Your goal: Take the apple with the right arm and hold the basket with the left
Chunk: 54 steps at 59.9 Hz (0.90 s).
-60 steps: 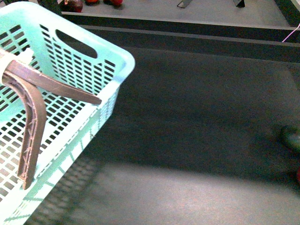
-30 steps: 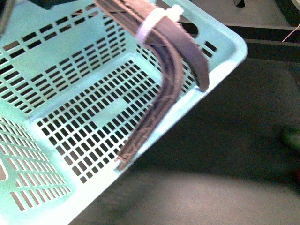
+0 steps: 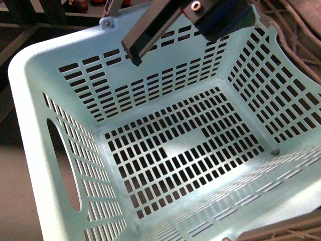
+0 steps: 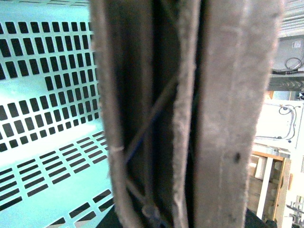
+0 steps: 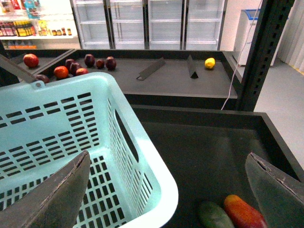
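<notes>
Pale turquoise slotted basket (image 3: pixel 60 55), left gripper (image 3: pixel 131 52) at its twelve o'clock, grasp untellable. Glossy red-orange apple (image 5: pixel 243 212) lies outside; right gripper (image 5: pixel 166 156) released.

Under the left pincer, the basket (image 3: pixel 45 65) is smooth moulded plastic with a soft sheen. The left pincer's fingers (image 3: pixel 150 30) look like matt black metal, on a blue block (image 3: pixel 225 17) with a bright screw (image 3: pixel 196 6). The handles (image 4: pixel 218 118) are rough, ribbed and fuzzy-edged. The right pincer's fingers (image 5: pixel 57 194) are grainy matt grey. Near them the apple (image 5: pixel 243 211) shines beside a dull green fruit (image 5: pixel 213 216).
</notes>
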Motion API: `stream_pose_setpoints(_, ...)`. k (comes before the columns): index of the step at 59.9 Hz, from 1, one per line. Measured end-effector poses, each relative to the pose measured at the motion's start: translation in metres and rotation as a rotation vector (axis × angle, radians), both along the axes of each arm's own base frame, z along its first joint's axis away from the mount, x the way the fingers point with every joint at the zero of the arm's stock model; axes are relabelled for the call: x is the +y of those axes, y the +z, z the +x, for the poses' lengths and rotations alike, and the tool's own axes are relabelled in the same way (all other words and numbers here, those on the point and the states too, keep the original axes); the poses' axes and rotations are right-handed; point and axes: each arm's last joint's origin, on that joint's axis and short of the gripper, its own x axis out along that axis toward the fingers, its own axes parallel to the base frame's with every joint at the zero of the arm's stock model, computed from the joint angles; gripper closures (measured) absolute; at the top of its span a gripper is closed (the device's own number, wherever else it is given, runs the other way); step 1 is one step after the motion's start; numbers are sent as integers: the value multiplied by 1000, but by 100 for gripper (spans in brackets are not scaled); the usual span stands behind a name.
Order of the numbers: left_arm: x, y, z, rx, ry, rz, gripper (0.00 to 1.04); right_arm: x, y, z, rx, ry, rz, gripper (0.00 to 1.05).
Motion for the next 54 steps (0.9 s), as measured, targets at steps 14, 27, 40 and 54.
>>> stream_pose_setpoints(14, -2, -1, -1, 3, -6, 4, 89, 0, 0, 0, 0, 0, 0, 9)
stream_pose_setpoints(27, -2, -1, -1, 1, -3, 6, 89, 0, 0, 0, 0, 0, 0, 9)
stream_pose_setpoints(40, -2, -1, -1, 2, -3, 6, 89, 0, 0, 0, 0, 0, 0, 9)
stream_pose_setpoints(54, -2, -1, -1, 2, -3, 6, 89, 0, 0, 0, 0, 0, 0, 9)
